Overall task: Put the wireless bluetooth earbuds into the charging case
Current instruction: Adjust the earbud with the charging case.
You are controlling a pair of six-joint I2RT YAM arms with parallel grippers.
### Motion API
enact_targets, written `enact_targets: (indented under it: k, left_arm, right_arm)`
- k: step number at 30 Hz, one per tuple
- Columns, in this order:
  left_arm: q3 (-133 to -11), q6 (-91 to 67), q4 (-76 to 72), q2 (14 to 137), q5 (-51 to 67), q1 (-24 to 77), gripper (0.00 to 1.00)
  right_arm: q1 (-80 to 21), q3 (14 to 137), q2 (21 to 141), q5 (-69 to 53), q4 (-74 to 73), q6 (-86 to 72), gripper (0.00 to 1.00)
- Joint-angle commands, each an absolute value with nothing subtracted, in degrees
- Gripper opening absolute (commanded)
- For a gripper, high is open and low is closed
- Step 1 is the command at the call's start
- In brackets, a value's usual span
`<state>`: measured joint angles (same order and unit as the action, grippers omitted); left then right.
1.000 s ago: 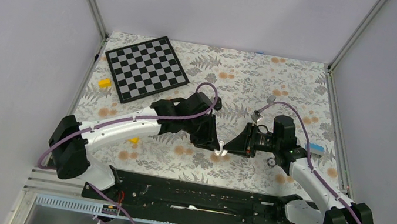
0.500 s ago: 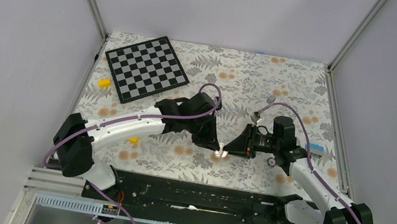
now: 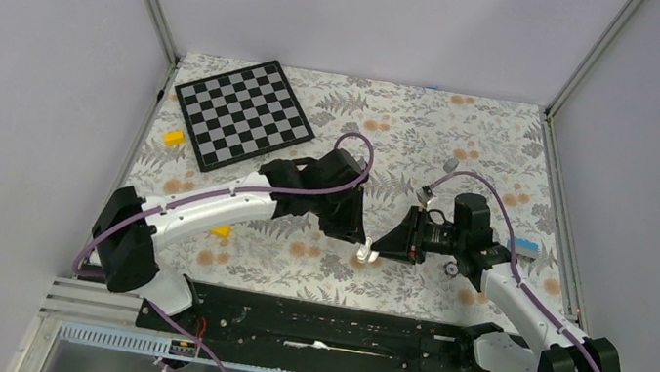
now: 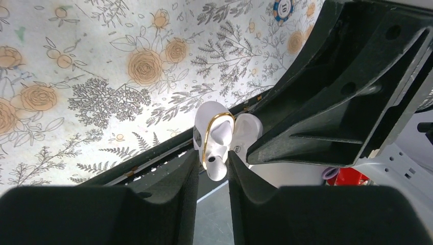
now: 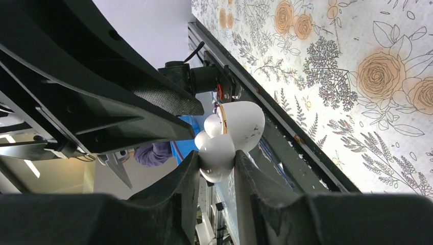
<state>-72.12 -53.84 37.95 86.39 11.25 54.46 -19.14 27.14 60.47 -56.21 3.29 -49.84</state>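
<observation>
Our right gripper (image 5: 216, 158) is clamped on the small white rounded plastic charging case (image 5: 244, 122), over the floral-print tablecloth (image 3: 433, 127) mid-table. Left gripper (image 4: 213, 155) fingers straddle its gold-rimmed part; we can't tell if they pinch.

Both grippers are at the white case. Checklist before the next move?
1. Right gripper clamped on the charging case: ok, both fingers press a white shell.
2. Left gripper gripping the case: cannot tell. Its fingers flank a shell, but contact is unclear.
3. Lid open: ok, the shells look parted at the gold rim.
4. Sockets exposed and reachable: cannot tell, the left wrist view looks inside but shows no socket clearly.
5. Earbuds located: ok for one, it shows at the left fingertips.
6. Chessboard away from both arms: ok, it lies at the far left.
</observation>
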Motion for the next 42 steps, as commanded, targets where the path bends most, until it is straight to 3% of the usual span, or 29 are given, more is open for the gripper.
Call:
enact_targets:
  k: [1,21,42]
  left_arm:
    - [-75.34,-50.86,39.84,84.41,7.48,54.83,0.29]
    - [-70.19,-51.51,42.36,83.13,10.99,56.91,0.20]
    - [-75.55,-49.80,42.36,87.31,8.57,58.05,0.20]
  right_arm:
    - [-19.44,27.75,59.57,-56.87,4.48,-49.59,0.00]
    - [-19.42,27.98,60.12,-56.77,4.51,-49.38,0.00]
    - [-19.42,27.12,59.21,-56.68,4.56,-49.67,0.00]
